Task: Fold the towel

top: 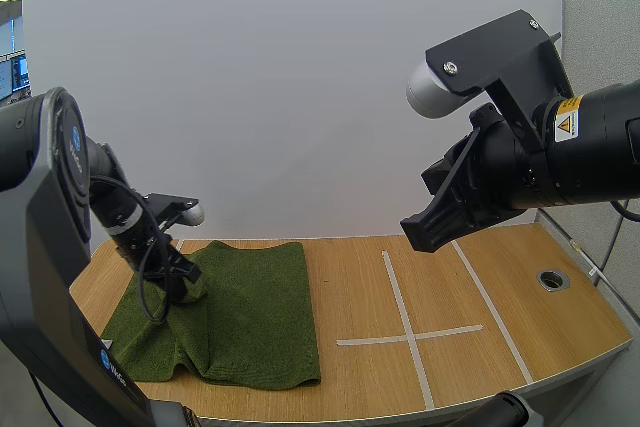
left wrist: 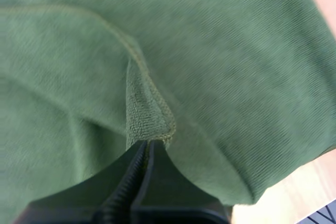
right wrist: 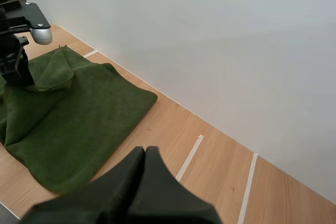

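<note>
A dark green towel lies on the left part of the wooden table, its left side rumpled and drawn inward. My left gripper is down on that rumpled side, shut on a stitched corner of the towel; the tips pinch the hem and lift it into a small peak. My right gripper hangs high above the table's middle, away from the towel, with its fingers lying together as one dark wedge and nothing between them. The left gripper also stands at the towel's raised fold.
White tape lines form a cross on the table to the right of the towel, with another diagonal line beyond. A round metal-ringed hole sits near the table's right edge. A plain white wall stands behind the table.
</note>
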`<control>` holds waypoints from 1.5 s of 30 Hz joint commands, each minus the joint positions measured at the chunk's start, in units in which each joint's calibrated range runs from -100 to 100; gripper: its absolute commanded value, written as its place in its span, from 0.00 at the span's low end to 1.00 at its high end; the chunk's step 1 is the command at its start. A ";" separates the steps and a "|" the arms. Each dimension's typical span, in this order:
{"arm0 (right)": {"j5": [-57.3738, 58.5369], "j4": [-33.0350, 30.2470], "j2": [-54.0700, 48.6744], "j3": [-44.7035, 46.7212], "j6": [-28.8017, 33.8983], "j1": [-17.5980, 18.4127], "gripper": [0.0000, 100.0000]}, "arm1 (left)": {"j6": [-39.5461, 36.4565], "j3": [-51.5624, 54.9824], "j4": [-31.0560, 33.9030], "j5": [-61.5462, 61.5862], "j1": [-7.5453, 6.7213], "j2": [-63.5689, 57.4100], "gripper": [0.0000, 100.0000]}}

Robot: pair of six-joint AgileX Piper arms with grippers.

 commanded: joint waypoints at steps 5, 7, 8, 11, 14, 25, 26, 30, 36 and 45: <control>0.00 0.80 -0.76 -0.17 -0.22 -0.22 0.00 | 8.88 0.59 -0.10 6.52 9.13 -3.96 0.00; 0.00 1.09 -0.76 -0.17 -0.22 -0.22 0.00 | 10.19 0.59 -0.10 7.37 10.61 -5.02 0.00; 0.00 1.28 -0.76 -0.17 -0.22 -0.22 0.00 | 10.96 0.59 -0.10 7.75 11.32 -5.46 0.00; 0.00 1.86 -0.76 -0.17 -0.22 -0.22 0.00 | 12.75 0.59 -0.10 8.78 13.24 -6.35 0.00; 0.00 1.86 -0.76 -0.17 -0.22 -0.22 0.00 | 14.48 0.59 -0.10 10.25 15.25 -6.44 0.00; 0.00 1.86 -0.76 -0.17 -0.22 -0.22 0.00 | 19.76 0.59 -0.10 10.38 21.18 -6.44 0.00; 0.00 1.86 -0.76 -0.17 -0.22 -0.22 0.00 | 20.10 0.59 -0.10 10.38 21.60 -6.44 0.00; 0.00 1.86 -0.76 -0.17 -0.22 -0.22 0.00 | 21.79 0.59 -0.10 10.13 22.91 -6.44 0.00; 0.00 1.86 -0.76 -0.17 -0.22 -0.22 0.00 | 22.25 0.59 -0.12 7.91 23.27 -6.44 0.00; 0.00 1.86 -0.76 -0.17 -0.22 -0.22 0.00 | 22.83 0.59 -0.12 1.86 23.27 -6.44 0.00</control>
